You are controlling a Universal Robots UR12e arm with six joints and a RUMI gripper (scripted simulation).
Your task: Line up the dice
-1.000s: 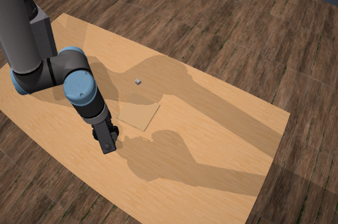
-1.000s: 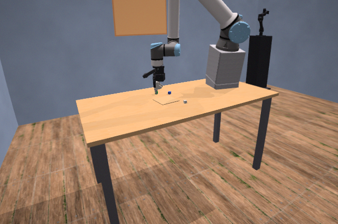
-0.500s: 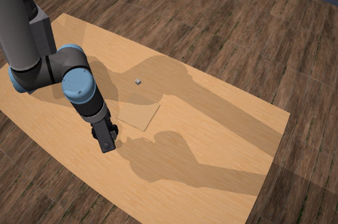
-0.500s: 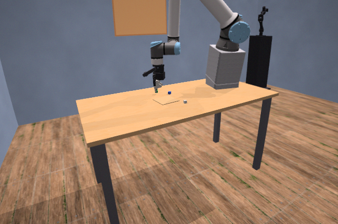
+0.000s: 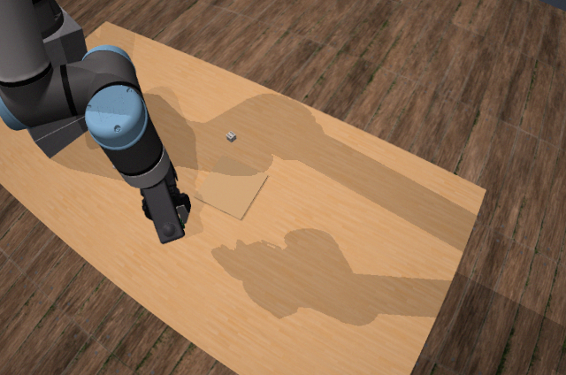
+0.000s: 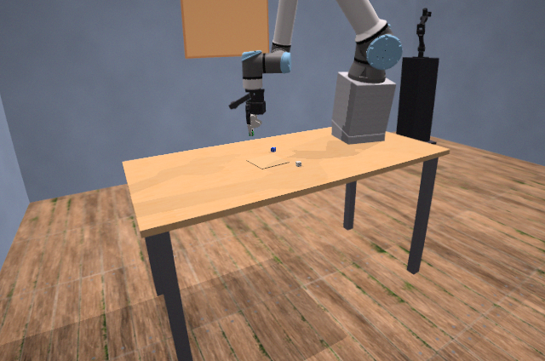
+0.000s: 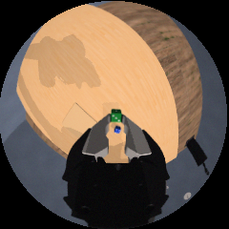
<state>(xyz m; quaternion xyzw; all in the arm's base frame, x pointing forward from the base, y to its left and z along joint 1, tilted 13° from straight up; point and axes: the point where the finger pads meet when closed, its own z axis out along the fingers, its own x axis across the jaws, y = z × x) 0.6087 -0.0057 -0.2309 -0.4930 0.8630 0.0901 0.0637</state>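
My gripper [image 5: 183, 217] [image 6: 251, 129] [image 7: 115, 114] is shut on a green die [image 6: 251, 132] [image 7: 115, 114] and holds it well above the table, to the left of the mat in the exterior view. The thin square tan mat [image 5: 231, 187] [image 6: 268, 162] [image 7: 76, 116] lies flat on the table with no die on it. A blue die [image 6: 272, 149] [image 7: 117, 129] sits on the table just beyond the mat's far edge; the arm hides it in the top view. A white die [image 5: 231, 136] [image 6: 298, 163] sits on the table just off the mat's side nearest the robot's base.
The wooden table [image 5: 319, 316] [image 6: 197, 190] [image 7: 134, 62] carries the grey robot base block [image 6: 363, 106] at its far right corner. A black stand [image 6: 417, 97] is behind the table. The arm's shadows fall across the table top.
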